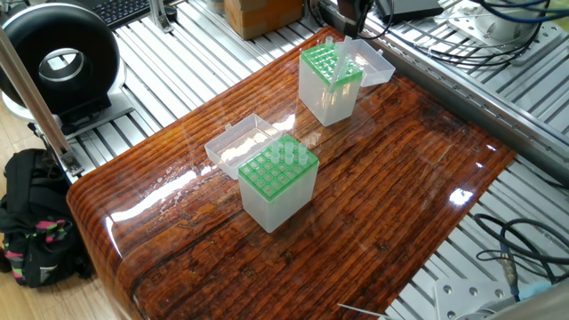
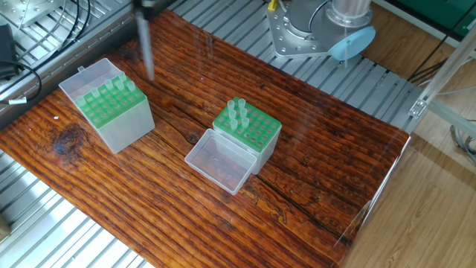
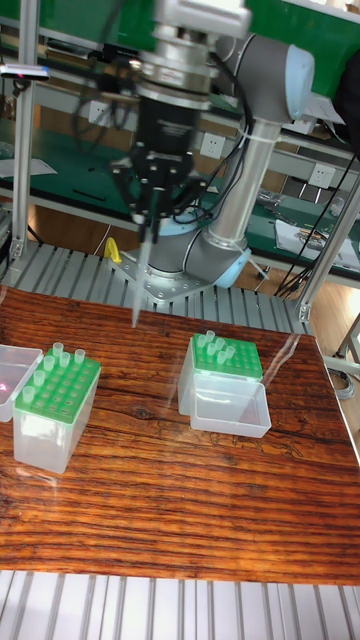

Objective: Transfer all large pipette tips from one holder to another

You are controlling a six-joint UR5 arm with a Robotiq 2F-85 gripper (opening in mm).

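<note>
My gripper (image 3: 148, 222) hangs above the table, shut on one large pipette tip (image 3: 139, 280) that points straight down. In the other fixed view this tip (image 2: 147, 52) is blurred and sits just behind the left holder (image 2: 111, 108), above table level. That green-topped holder (image 3: 55, 395) carries several tips in its far rows. The second holder (image 2: 249, 130) stands mid-table with several tips (image 2: 236, 113) in one corner. In one fixed view only the gripper's lower end (image 1: 354, 11) shows, over the far holder (image 1: 331, 76); the near holder (image 1: 277, 178) stands apart.
Each holder's clear lid lies open beside it, one (image 2: 219, 160) in front of the middle holder and one (image 2: 83, 74) behind the left holder. Cables (image 2: 22, 67) run along the aluminium rails at the left. The arm's base (image 2: 312, 30) stands behind the table.
</note>
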